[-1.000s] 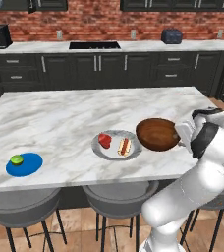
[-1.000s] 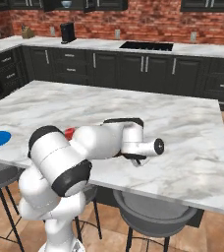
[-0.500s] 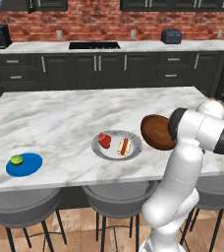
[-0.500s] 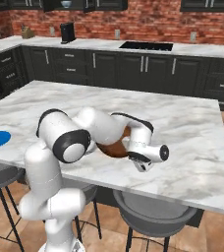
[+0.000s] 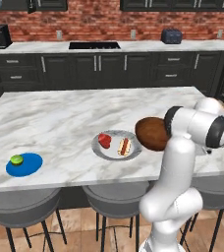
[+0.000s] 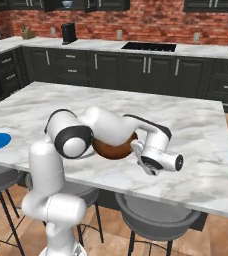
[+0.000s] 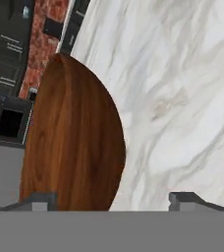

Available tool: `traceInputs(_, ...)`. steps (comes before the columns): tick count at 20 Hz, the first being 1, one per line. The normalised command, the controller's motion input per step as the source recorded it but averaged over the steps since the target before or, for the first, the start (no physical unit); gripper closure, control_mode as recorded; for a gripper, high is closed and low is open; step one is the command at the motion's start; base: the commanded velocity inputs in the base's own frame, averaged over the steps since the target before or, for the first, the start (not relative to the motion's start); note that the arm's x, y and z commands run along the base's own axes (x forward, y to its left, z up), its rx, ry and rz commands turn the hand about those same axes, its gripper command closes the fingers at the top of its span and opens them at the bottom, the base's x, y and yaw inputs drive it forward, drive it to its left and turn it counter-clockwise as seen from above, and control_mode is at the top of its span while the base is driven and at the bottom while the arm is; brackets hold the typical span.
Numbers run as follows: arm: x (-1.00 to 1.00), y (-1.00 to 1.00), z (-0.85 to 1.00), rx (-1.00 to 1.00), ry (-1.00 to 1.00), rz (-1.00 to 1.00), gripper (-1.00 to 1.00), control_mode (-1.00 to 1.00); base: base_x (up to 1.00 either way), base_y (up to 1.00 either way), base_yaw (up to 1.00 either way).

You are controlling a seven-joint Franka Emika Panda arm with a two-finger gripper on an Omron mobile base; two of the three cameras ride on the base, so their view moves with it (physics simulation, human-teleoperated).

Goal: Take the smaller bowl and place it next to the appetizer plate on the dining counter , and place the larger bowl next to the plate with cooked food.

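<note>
big brown bowl (image 5: 152, 133) upright on the marble bench (image 5: 65, 113), just right of the grey plate (image 5: 115, 146) (red bit plus sausage) | blue plate (image 5: 24, 164) with green bite, far left

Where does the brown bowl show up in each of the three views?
Left base view: brown bowl right of centre, beside the food plate, partly behind the arm.
Right base view: bowl centre-left, mostly hidden behind the arm.
Hand view: bowl fills the left half, just above the left fingertip.
Shared landmark: the marble counter under it.
</note>
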Motion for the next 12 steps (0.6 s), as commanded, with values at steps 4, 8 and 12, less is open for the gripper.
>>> traceInputs(4,-0.45,0.02,0.68,0.00,-0.17,0.00,-1.00,-1.00,0.00,0.00,0.00)
traceInputs(8,-0.82,0.25,0.99,-0.10,-0.13,0.03,-1.00,-1.00,0.00,0.00,0.00)
traceInputs(12,-0.96,0.33,1.00,-0.20,-0.03,0.00,-1.00,-1.00,0.00,0.00,0.00)
